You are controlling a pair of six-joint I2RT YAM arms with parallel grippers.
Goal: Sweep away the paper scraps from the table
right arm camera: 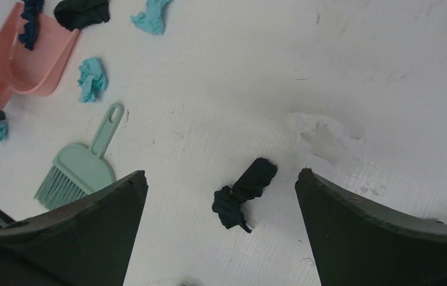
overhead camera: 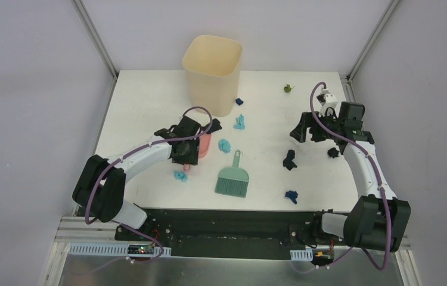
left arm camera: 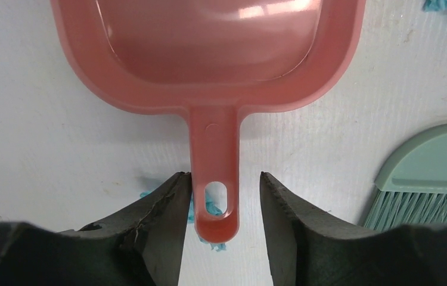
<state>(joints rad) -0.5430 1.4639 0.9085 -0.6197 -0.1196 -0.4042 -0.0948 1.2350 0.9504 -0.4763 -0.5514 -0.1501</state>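
Paper scraps lie scattered on the white table (overhead camera: pixel 149 101): teal ones (overhead camera: pixel 224 145) (overhead camera: pixel 240 123), black ones (overhead camera: pixel 290 159), dark blue ones (overhead camera: pixel 292 195), a green one (overhead camera: pixel 288 89). My left gripper (left arm camera: pixel 226 176) (overhead camera: pixel 186 162) straddles the pink dustpan's handle (left arm camera: pixel 214 173). Its left finger touches the handle, and a gap shows on the right side. A teal scrap (left arm camera: pixel 218 245) lies under the handle end. My right gripper (right arm camera: pixel 221 171) (overhead camera: pixel 304 132) hovers wide open over a black scrap (right arm camera: pixel 245 192), holding nothing.
The pink dustpan (overhead camera: pixel 204 145) (right arm camera: pixel 27 56) lies near the cream bin (overhead camera: pixel 212 72), with a dark blue scrap (right arm camera: pixel 30 24) at its mouth. The green hand brush (overhead camera: pixel 233 179) (left arm camera: pixel 435 173) (right arm camera: pixel 78 170) lies flat at front centre.
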